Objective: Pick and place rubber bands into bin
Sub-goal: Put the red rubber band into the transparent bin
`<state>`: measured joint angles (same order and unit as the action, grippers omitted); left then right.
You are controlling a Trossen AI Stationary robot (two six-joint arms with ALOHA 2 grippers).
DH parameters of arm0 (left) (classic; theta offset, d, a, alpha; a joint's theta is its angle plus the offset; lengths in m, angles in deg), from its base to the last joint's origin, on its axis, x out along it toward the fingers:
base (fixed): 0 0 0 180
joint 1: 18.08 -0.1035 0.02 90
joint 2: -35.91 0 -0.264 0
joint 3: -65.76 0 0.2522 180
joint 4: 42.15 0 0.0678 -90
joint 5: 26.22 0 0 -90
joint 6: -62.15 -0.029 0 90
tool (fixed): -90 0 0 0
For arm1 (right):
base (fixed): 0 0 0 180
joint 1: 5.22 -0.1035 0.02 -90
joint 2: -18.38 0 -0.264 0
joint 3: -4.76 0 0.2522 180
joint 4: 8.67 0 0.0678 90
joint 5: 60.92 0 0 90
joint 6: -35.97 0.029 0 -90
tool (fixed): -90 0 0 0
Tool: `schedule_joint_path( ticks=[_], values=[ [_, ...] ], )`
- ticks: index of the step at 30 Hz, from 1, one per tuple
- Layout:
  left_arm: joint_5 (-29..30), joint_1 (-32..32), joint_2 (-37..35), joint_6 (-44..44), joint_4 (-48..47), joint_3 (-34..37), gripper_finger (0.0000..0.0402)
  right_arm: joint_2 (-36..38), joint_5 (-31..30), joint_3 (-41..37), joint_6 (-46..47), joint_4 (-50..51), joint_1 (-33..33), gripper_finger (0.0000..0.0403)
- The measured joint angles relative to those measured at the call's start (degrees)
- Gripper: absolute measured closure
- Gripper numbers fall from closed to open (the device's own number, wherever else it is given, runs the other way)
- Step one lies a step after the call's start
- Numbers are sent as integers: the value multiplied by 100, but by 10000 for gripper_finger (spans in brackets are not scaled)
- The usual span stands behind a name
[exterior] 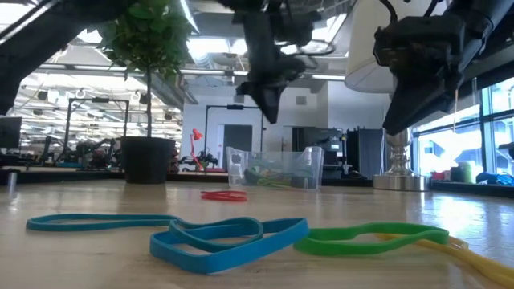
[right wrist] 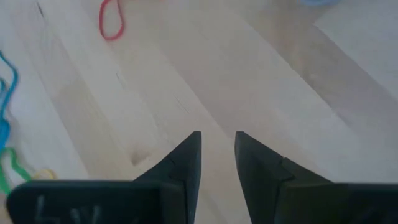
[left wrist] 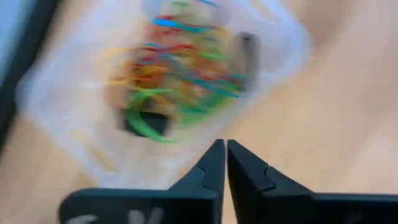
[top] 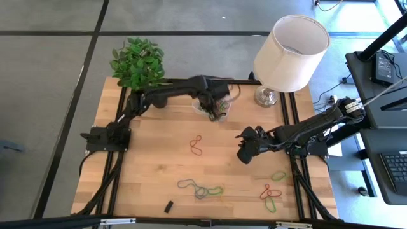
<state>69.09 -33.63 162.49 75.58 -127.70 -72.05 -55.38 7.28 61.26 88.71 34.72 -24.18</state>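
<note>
Fingers on your left gripper (left wrist: 224, 163) were pressed together with nothing between them, hanging just above the bin (top: 205, 110), which already held a tangle of coloured bands. Your right gripper (right wrist: 217, 155) hovered over bare surface (top: 159, 159) with its fingers slightly spread and empty. What mattered for the next pick was which loose band lay closest to which arm. The red band (top: 197, 145) sat alone mid-surface, between the two arms, its long axis running roughly away from the bin towards the near edge; it looked the shortest reach for your left arm. The green band (top: 278, 175), the red-and-green pair (top: 269, 194) and the long chain of loops (top: 200, 188) all lay nearer your right gripper, on the side away from the bin.
</note>
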Motion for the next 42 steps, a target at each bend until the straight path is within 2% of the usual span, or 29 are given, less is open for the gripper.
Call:
schedule_joint_path(
  ticks=[5,8,12,17,24,31,37,42],
  values=[
    [-65,762,46,103,10,15,400,0,6,0,-205,170,0,302],
    [-58,1162,13,136,296,288,400,0,122,0,-126,435,-4,305],
    [-30,1562,-178,367,953,1050,400,2,328,0,98,802,-116,325],
    [-46,1875,-613,744,1713,2307,400,4,796,3,377,848,-381,390],
    [-34,2046,-2085,990,3497,4581,400,4,1416,420,1258,1153,-932,399],
    [231,2116,-3758,1375,4311,6571,400,-167,2165,1039,2736,2062,-1567,401],
    [406,2310,-5084,1459,4506,7734,400,-530,2932,988,4024,2120,-2025,392],
    [438,2378,-5886,1526,4480,8341,400,-942,3109,984,4896,1786,-2316,355]
  ],
)
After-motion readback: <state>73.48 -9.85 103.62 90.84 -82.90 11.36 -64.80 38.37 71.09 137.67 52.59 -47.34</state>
